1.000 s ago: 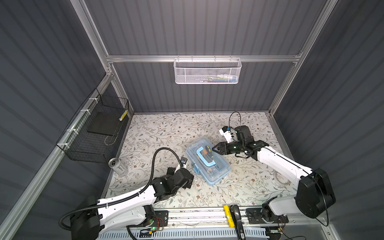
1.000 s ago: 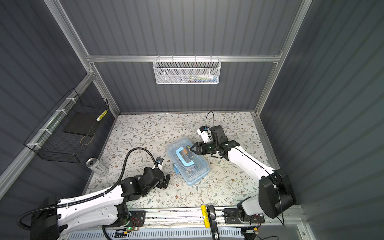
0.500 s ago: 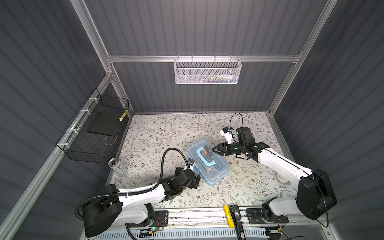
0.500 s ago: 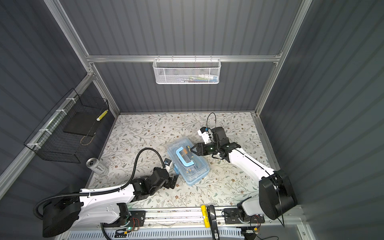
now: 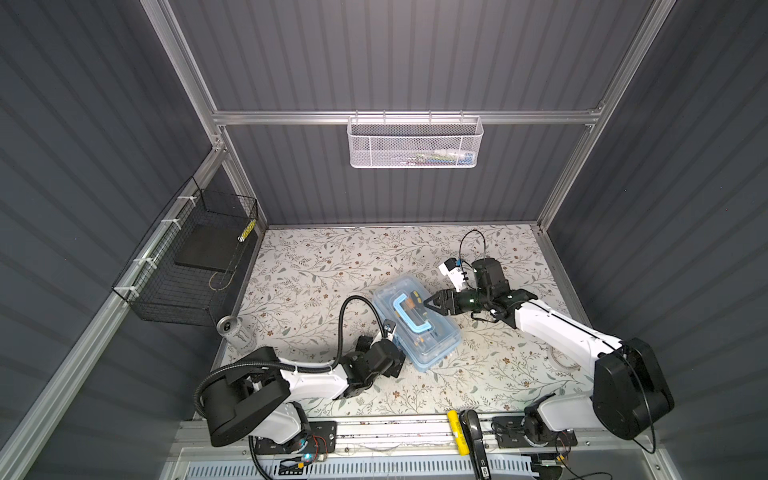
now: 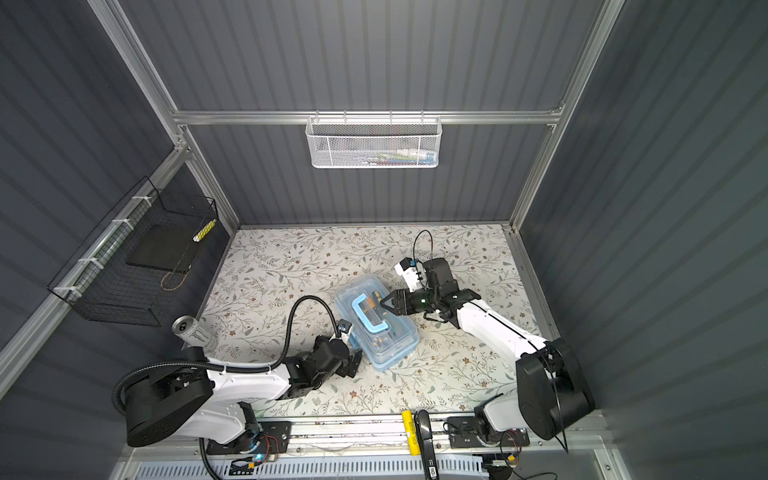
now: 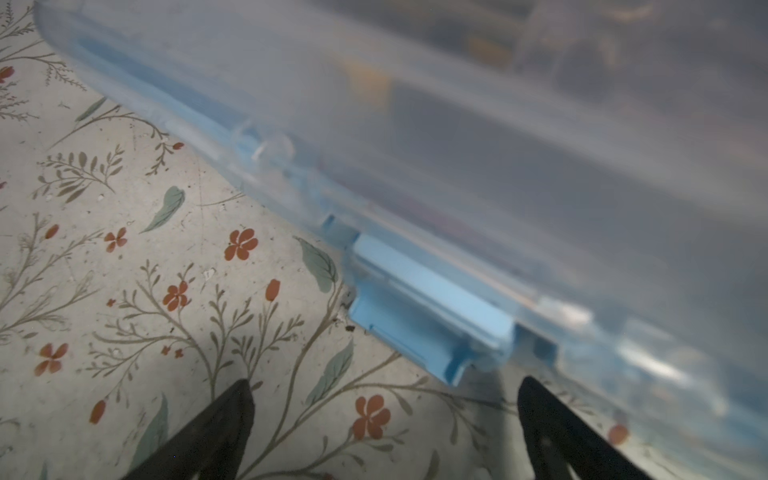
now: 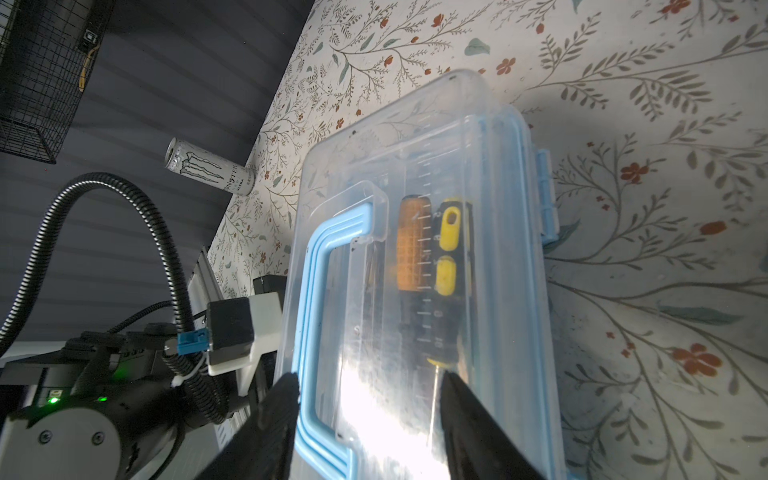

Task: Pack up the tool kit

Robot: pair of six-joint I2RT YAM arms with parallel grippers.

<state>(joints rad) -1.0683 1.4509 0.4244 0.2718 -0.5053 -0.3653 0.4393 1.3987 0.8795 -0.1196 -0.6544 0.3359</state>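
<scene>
Left wrist view puts the latch dead ahead of the left gripper, which is wide open, empty and just near-left of the kit. It lies mid-surface, long axis far-left to near-right. Over the lid's far-right edge, the right gripper is half open, holding nothing.

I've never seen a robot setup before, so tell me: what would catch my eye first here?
A clear-lidded tool kit with a light blue handle sits mid-table on the flowery cloth, screwdriver handles showing inside. The right tool hangs open over its lid; the left tool, open too, faces the blue latch. A white Monster can stands at the table's left edge.
</scene>
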